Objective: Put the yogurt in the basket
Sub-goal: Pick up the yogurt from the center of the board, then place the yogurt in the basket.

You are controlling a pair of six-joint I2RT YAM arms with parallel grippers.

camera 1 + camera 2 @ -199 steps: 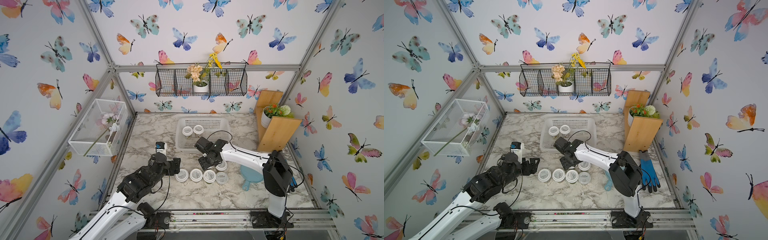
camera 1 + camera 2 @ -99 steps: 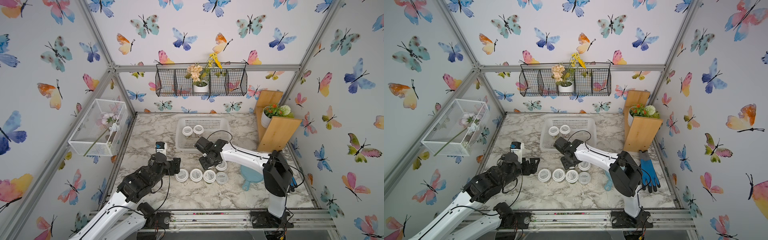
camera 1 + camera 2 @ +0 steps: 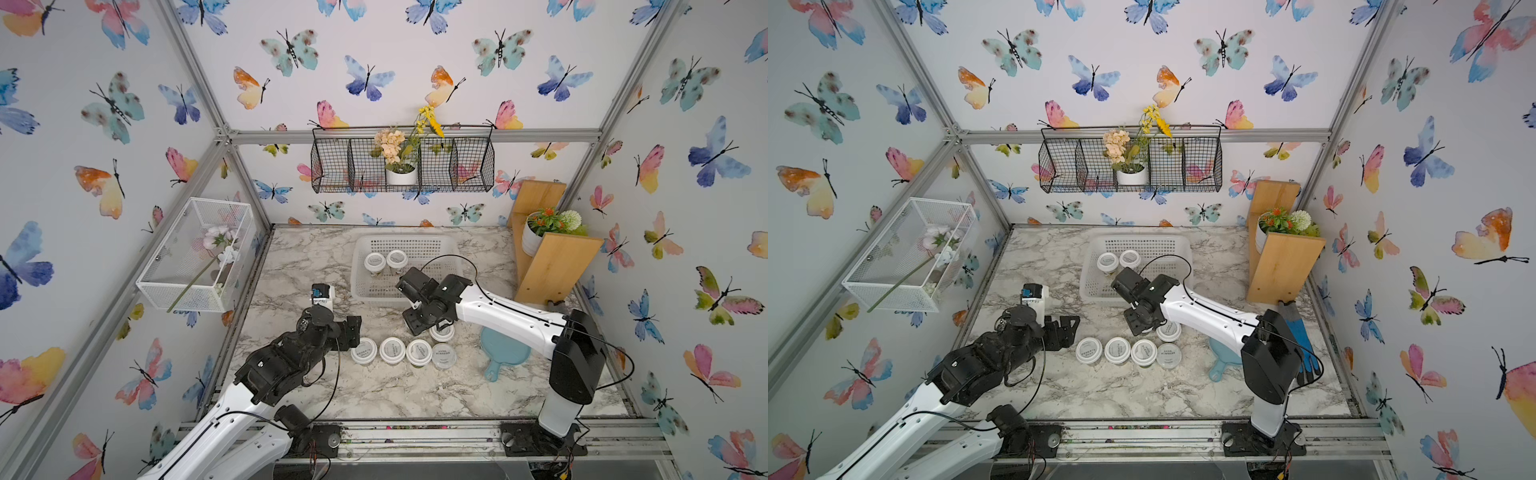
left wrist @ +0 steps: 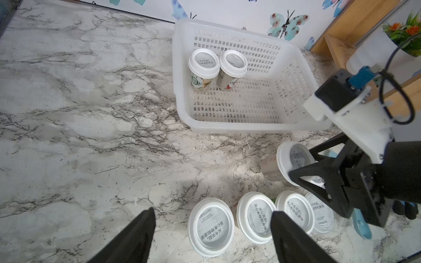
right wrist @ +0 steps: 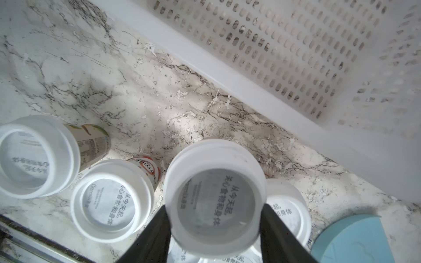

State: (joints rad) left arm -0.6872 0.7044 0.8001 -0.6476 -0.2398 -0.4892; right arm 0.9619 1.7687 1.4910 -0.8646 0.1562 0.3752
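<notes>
In both top views the right gripper [image 3: 417, 327] hides most of its clamped yogurt jar [image 5: 215, 195].

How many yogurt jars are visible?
8 jars: two in the basket, four in a row on the table, one behind that row, one in the right hand. More may be hidden.

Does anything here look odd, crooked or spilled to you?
The jar clamped in the right gripper seems tipped; the rest stand upright. The row's end jar has a flatter, paler lid. Nothing spilled.
</notes>
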